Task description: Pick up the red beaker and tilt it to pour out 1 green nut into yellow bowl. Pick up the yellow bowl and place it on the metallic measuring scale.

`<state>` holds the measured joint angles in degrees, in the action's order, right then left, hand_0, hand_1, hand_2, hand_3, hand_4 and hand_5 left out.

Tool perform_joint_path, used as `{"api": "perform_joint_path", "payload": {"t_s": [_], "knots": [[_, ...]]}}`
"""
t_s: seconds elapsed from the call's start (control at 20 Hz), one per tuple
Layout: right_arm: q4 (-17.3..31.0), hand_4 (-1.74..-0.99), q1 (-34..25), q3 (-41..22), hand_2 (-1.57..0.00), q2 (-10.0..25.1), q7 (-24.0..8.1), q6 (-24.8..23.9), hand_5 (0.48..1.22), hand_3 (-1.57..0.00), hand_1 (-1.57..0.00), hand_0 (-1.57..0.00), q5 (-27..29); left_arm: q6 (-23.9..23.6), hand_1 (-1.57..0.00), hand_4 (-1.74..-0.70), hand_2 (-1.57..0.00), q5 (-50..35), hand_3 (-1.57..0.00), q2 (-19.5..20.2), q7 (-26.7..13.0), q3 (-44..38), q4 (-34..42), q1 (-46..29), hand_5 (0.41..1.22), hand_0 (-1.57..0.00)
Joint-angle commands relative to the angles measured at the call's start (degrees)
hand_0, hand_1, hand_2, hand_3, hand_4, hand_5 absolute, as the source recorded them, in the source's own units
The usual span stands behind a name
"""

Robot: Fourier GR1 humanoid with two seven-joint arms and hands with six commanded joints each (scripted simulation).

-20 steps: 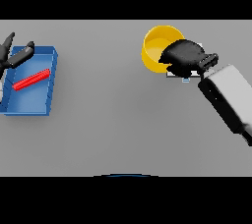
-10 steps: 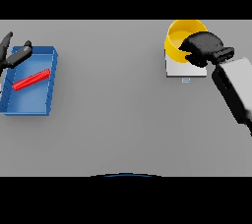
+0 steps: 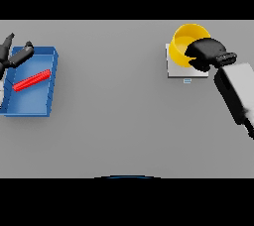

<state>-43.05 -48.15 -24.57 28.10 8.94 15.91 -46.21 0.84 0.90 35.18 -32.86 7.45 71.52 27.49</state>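
Observation:
The yellow bowl (image 3: 185,43) is at the back right, tilted, over the metallic measuring scale (image 3: 177,69), a pale square plate with a small blue mark at its front. My right hand (image 3: 204,54) is curled round the bowl's right rim. Whether the bowl rests on the scale or hangs just above it is unclear. My left hand (image 3: 14,55) shows at the far left edge, fingers spread, over the back corner of a blue tray (image 3: 47,96). The red beaker lies slanted in that tray. No green nut is visible.
The blue tray stands at the table's left edge. My right forearm (image 3: 239,92) slants in from the right side toward the scale.
My right hand has carried the yellow bowl to the right and slightly back, bringing it over the scale, which now shows more. The left hand has stayed put.

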Motion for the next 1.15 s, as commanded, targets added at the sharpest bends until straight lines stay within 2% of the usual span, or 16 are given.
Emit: {"api": "perform_joint_path", "payload": {"t_s": [0.0,0.15,0.2,0.25,0.3,0.4,0.5,0.6,0.7,0.85,1.1], "knots": [[0.69,-1.741,-0.18,-0.22,-1.38,-0.21,-0.17,0.01,1.221,-1.40,-1.57,-1.57,-0.29,0.27,0.00,-0.85,0.00,-0.25,0.00,-0.13,-0.15,0.08,0.30,0.42,0.799,0.00],[1.39,-1.741,-0.19,-0.37,-1.37,-0.51,-0.11,0.27,1.221,-1.45,-1.57,-1.57,-0.19,0.81,0.00,-0.84,0.00,-0.57,0.00,0.16,0.16,-0.14,-0.01,0.30,0.783,0.00],[1.68,-1.741,-0.27,-0.24,-1.40,-0.71,-0.54,0.22,1.221,-1.38,-1.57,-1.57,-0.11,0.51,0.00,-0.84,0.00,-0.20,0.00,-0.04,0.25,0.02,-0.38,0.44,0.780,0.00],[2.02,-1.741,-0.64,-0.18,-1.44,-0.78,-0.71,0.16,1.221,-1.25,-1.50,-1.57,-0.15,1.00,0.00,-0.84,0.00,-0.31,0.00,0.18,0.26,-0.13,-1.08,0.90,0.779,0.00],[1.83,-1.682,-0.75,-0.13,-1.34,-0.51,-0.70,0.82,1.221,-1.11,-1.43,-1.56,-0.06,0.86,0.00,-0.84,0.00,-0.02,0.00,0.21,0.64,0.07,-0.83,0.56,0.775,0.00],[2.07,-1.592,-0.40,0.47,-1.01,-0.80,-1.42,1.10,1.074,-0.82,-1.12,-1.33,0.67,1.06,0.00,-0.84,0.00,-0.44,0.00,0.06,1.17,-0.01,-0.64,0.05,0.774,0.00],[2.25,-1.535,-0.27,1.40,-0.71,-0.48,-1.48,2.51,0.965,-0.58,-0.81,-0.95,1.88,1.06,0.00,-0.83,0.00,-0.45,0.00,0.37,1.37,-0.26,-0.64,0.17,0.768,0.00],[2.67,-1.496,-0.66,1.90,-0.47,-1.15,-2.48,3.55,0.890,-0.39,-0.56,-0.61,2.59,0.77,0.00,-0.84,0.00,-0.86,0.00,-0.55,1.31,-0.11,-0.38,0.29,0.764,0.00],[2.29,-1.476,-0.88,1.84,-0.30,-0.78,-2.03,3.98,0.847,-0.26,-0.38,-0.39,2.63,0.89,0.00,-0.83,0.00,-0.41,0.00,-0.02,0.55,0.03,-0.41,0.34,0.754,0.00],[3.11,-1.435,-0.73,0.76,-0.15,-1.17,-1.53,3.72,0.817,-0.13,-0.19,-0.20,1.62,0.82,0.00,-0.83,0.00,-0.56,0.00,0.33,0.26,-0.28,-0.09,0.38,0.752,0.00],[2.13,-1.390,-0.22,0.63,-0.05,-0.36,-2.93,5.75,0.779,-0.04,-0.06,-0.06,1.79,0.91,0.00,-0.83,0.00,-0.96,0.00,0.31,0.12,-0.28,0.87,-0.17,0.760,0.00]]}}
